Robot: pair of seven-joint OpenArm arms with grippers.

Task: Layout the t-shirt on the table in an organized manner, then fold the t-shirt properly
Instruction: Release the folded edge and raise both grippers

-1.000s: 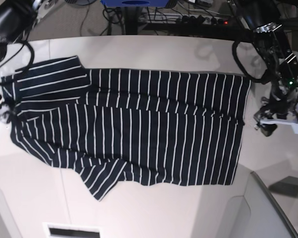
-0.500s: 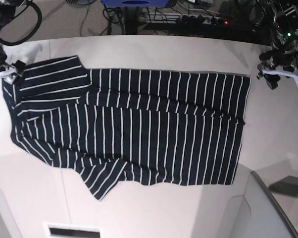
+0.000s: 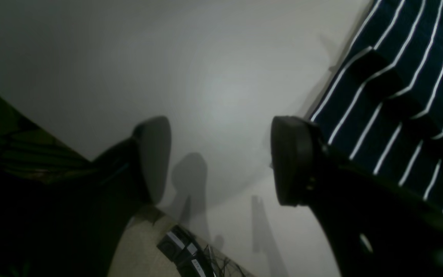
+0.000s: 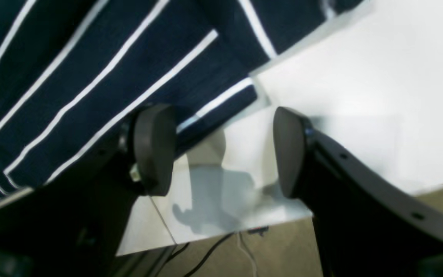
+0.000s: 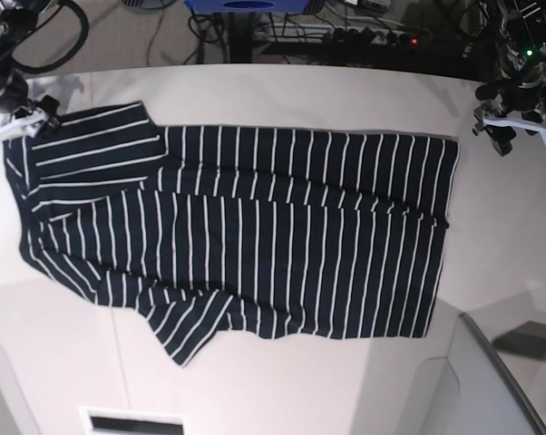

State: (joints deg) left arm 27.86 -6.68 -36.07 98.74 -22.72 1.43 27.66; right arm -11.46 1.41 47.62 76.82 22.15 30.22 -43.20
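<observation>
Across the middle of the desk (image 5: 282,381) the t-shirt (image 5: 255,236) is lying mostly spread, its long side running across the base view. One end is folded over itself near the top corner by the right claw (image 5: 21,116), and a flap is sticking out along the near edge; the opposite hem is lying fairly straight.

Both arms are at the far corners. The right claw is down at desk level just beside the cloth's corner with its jaws parted; the wrist view is showing one pad (image 4: 154,148) over the striped edge and the other over bare desk, nothing pinched between them. The left claw (image 5: 518,122) is sitting near the other far corner but apart from the hem, jaws parted and empty, with the shirt off to one side in its wrist view.

My judgement: the step in hand is taking hold of the two far corners to pull the shirt flat or start a fold. To do it well, each claw is needing to be low enough to catch only the hem layer, and the left one is needing to shift toward the cloth first. Pulling unevenly could be bunching the folded end further.

No containers are showing in these views.
</observation>
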